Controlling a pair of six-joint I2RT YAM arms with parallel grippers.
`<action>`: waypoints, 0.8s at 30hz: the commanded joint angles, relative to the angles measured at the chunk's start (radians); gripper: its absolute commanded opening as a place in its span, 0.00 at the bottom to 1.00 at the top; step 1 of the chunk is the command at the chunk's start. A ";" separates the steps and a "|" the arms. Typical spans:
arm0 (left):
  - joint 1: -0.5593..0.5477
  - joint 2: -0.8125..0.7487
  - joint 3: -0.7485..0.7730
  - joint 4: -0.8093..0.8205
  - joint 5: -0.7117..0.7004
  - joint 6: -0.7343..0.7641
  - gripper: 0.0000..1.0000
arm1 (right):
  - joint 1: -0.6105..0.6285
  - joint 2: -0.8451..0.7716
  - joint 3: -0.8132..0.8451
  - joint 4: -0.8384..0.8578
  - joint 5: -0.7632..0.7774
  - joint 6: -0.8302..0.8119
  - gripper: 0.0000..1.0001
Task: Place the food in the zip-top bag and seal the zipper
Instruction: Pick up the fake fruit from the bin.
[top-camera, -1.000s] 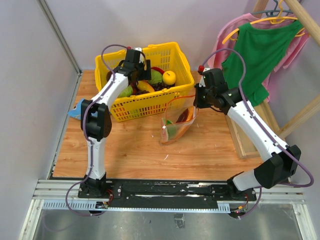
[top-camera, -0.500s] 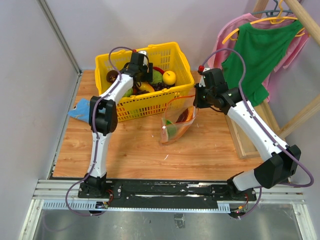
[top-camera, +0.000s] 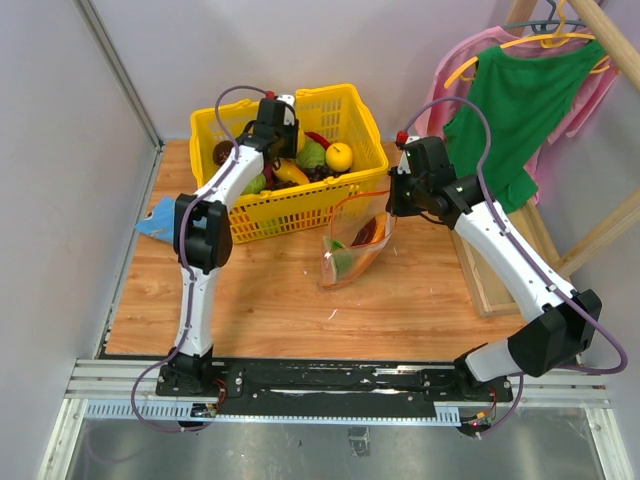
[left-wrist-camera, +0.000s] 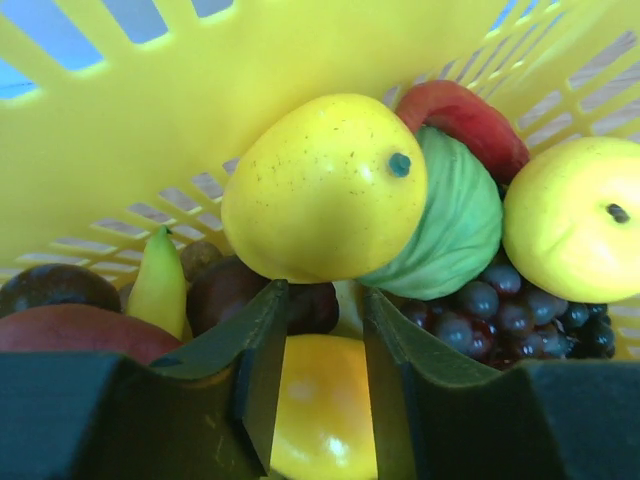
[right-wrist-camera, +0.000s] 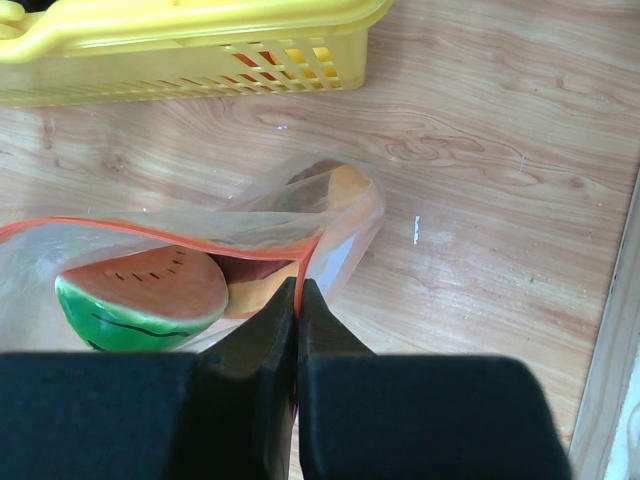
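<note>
The clear zip-top bag (top-camera: 352, 250) hangs open over the table, in front of the yellow basket's right part. My right gripper (top-camera: 393, 205) is shut on its red-orange zipper strip (right-wrist-camera: 180, 235), and the right wrist view shows the jaws (right-wrist-camera: 299, 285) pinched on the strip's end. Inside the bag lie the watermelon slice (right-wrist-camera: 140, 295), a dark piece and an orange-yellow piece. My left gripper (top-camera: 275, 122) is down in the basket. In the left wrist view its fingers (left-wrist-camera: 318, 300) are partly open on either side of a yellow-orange fruit (left-wrist-camera: 320, 410).
The basket wall (left-wrist-camera: 150, 90) holds a large yellow fruit (left-wrist-camera: 325, 190), the green cabbage (left-wrist-camera: 455, 220), dark grapes (left-wrist-camera: 510, 315), a red piece and another yellow fruit (left-wrist-camera: 570, 230). A green shirt (top-camera: 520, 110) hangs at the right over a wooden frame (top-camera: 490, 280). A blue object (top-camera: 155, 220) lies left of the basket.
My left gripper has shifted a little inside the basket, first right, then back toward the far wall. The right arm and the bag have not moved.
</note>
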 joint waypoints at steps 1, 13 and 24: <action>0.003 -0.102 -0.040 0.056 0.011 0.021 0.47 | -0.016 -0.001 -0.004 0.013 -0.013 0.006 0.03; 0.002 -0.062 -0.060 0.161 -0.019 0.021 0.88 | -0.016 -0.005 -0.012 0.021 -0.026 0.008 0.03; 0.002 0.001 -0.084 0.360 -0.012 0.123 0.91 | -0.016 0.019 -0.005 0.021 -0.040 0.009 0.03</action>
